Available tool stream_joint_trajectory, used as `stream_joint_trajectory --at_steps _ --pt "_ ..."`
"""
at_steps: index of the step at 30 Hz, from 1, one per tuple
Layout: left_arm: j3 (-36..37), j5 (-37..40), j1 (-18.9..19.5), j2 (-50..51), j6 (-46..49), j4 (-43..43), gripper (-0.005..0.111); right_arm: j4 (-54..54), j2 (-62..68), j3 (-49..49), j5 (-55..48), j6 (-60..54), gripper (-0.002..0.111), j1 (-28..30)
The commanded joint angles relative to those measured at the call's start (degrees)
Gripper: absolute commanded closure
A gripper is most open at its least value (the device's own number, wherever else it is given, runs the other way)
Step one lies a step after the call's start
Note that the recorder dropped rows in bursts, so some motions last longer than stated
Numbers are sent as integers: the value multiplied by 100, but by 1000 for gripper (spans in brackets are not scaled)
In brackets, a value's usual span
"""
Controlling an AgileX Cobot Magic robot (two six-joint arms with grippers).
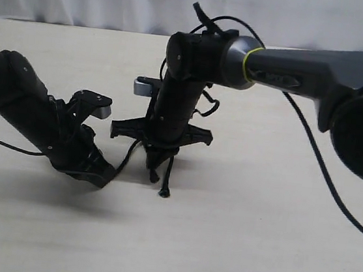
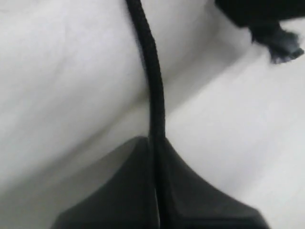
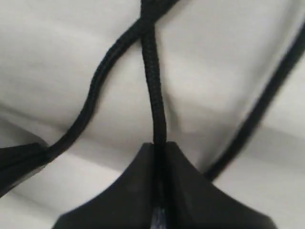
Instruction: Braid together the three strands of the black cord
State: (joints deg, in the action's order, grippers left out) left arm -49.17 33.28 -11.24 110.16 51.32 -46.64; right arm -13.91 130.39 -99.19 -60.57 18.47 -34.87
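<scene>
Exterior view: we locate the black cord (image 1: 162, 166) at mid-scene on the tabletop (image 1: 254, 249), directly beneath the right pincer (image 1: 160, 154), which points straight down from a near-vertical forearm (image 1: 175, 102). The cord's long axis here runs far to near. Loose ends trail from the pincer toward the near edge, and one ends in a knobby tip (image 1: 164, 193) on the tabletop. The left strand (image 1: 127, 159) branches off to the left and sags in an arc to the left pincer (image 1: 102, 174), which lies low and tilted, aimed right and downward, close to the tabletop.

Left wrist view: we see the pincer's fingers (image 2: 119, 191) pressed together on the left strand, which leaves the fingertips in line with them and bends slightly farther out. A frayed black end (image 2: 283, 47) shows off to one side, blurred.

Right wrist view: we see the fingers clamped on the middle strand (image 3: 155, 95), which runs taut and in line with them. A second strand (image 3: 93, 102) meets it farther out and curves away. A third black line (image 3: 257, 119) passes on the other side; we cannot tell whether it is a strand or a cable.

Obstructions: in the exterior view the forearm and its cross bracket (image 1: 126, 128) cover the cord's upper part. A glossy arm cable (image 1: 322, 172) crosses the tabletop at right, well apart from the cord.
</scene>
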Motion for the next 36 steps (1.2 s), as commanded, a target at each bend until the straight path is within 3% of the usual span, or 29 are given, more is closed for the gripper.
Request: stream_joint_trajectory --at_steps 1,4,8,20,28,33,36 --pt "42 3 -593 112 11 65 107 578 -529 -13 -563 -265 104 420" --pt "42 -282 -1010 112 3 52 107 773 -628 -13 -921 -612 104 559" --pt "42 -514 -1241 112 -15 -129 107 1001 -506 215 -842 -626 104 561" --pt "42 -465 -1250 112 -15 -354 107 -579 -203 980 -368 -1233 104 538" --pt "42 -306 -1250 112 -31 -468 107 -623 -203 1026 -286 -1274 103 538" --pt "42 -202 -1250 112 -31 -457 106 -612 -250 1026 -204 -1248 86 538" --pt "42 -212 -1250 112 -31 -468 97 -581 -306 1026 -128 -1248 77 538"
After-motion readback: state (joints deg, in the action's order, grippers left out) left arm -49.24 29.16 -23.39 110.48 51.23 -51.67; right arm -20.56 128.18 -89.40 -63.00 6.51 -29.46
